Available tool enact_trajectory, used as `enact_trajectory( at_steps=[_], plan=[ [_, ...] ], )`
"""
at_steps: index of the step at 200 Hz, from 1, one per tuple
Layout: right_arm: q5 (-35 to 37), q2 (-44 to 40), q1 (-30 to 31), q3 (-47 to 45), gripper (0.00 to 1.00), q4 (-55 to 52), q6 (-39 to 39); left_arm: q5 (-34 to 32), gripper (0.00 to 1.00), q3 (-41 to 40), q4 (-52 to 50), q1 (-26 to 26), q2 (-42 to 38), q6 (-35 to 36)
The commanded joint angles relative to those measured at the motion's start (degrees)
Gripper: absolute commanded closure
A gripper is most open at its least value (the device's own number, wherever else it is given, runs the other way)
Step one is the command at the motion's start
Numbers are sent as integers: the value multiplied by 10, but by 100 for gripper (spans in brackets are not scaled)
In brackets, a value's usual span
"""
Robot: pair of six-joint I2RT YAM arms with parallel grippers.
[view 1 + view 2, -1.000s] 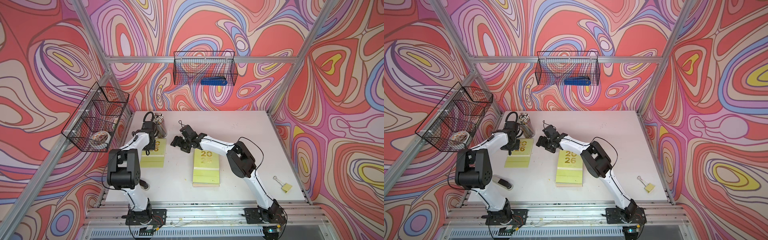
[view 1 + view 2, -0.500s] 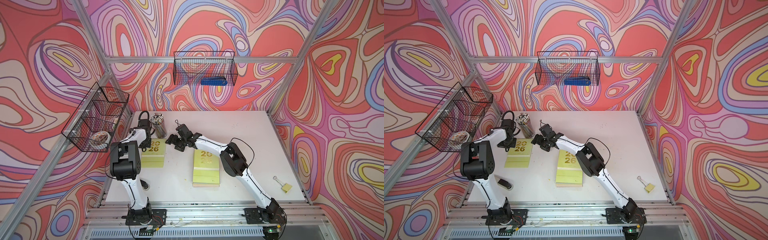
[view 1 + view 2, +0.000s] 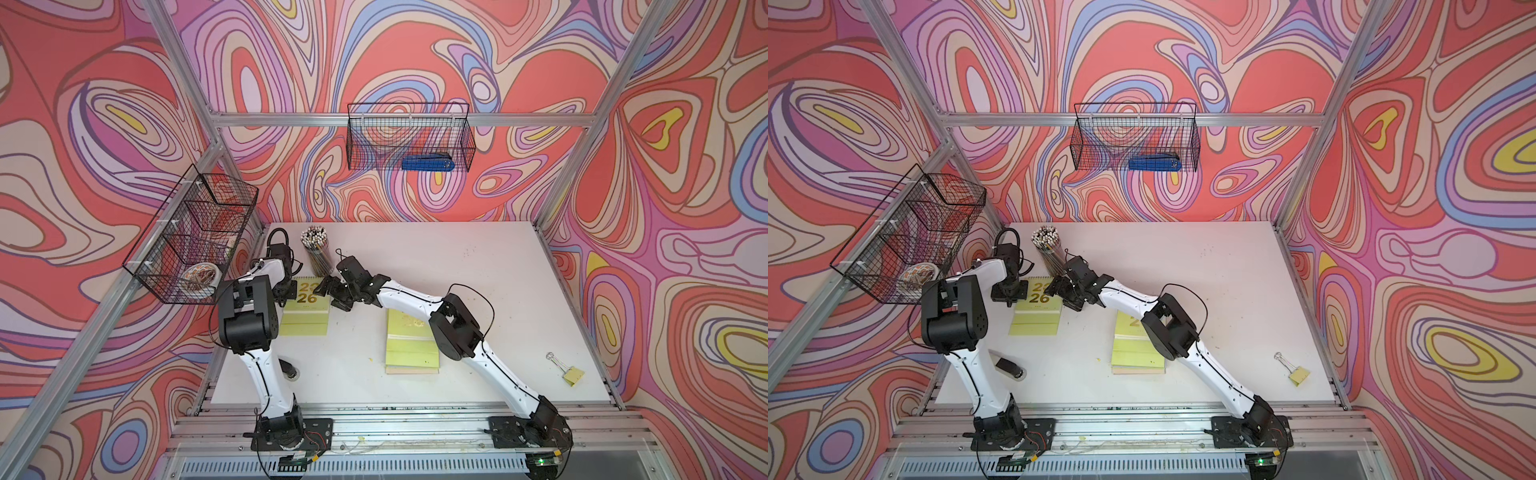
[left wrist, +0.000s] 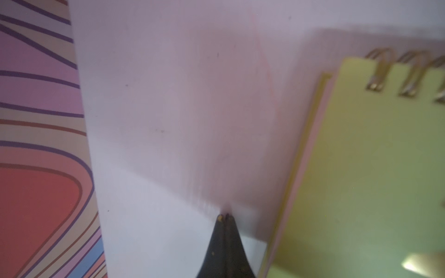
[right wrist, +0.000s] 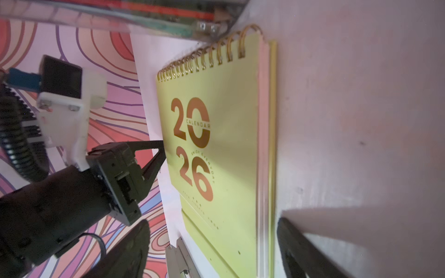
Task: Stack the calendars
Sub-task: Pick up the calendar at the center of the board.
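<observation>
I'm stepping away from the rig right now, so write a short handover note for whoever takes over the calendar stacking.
Left gripper: shut, empty, tip low beside the loose yellow-green calendar.
Right gripper: open, empty, at that calendar's opposite edge.
Done: the stack lies mid-table, yellow-green on top, a peach edge showing at the bottom.
Left: get the loose calendar onto the stack.

Gold "20" over "26" on the yellow-green spiral-bound calendar cover, "CALENDAR" across the zero, "ENJOY EVERYDAY" curling round the six; finer print beneath is too small to read.
</observation>
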Motion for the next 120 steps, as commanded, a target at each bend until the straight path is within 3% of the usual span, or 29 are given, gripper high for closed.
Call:
enact_trajectory(
  at_steps=[1,59,120],
  plan=[
    [-7,33,0,-20,16,-58,14,33,100,12,-37,2,22,2],
    [-84,58,0,-8,16,29,40,55,100,15,-54,2,22,6],
    [-113,46,-2,-15,16,147,35,100,100,13,-67,3,20,7]
  ],
)
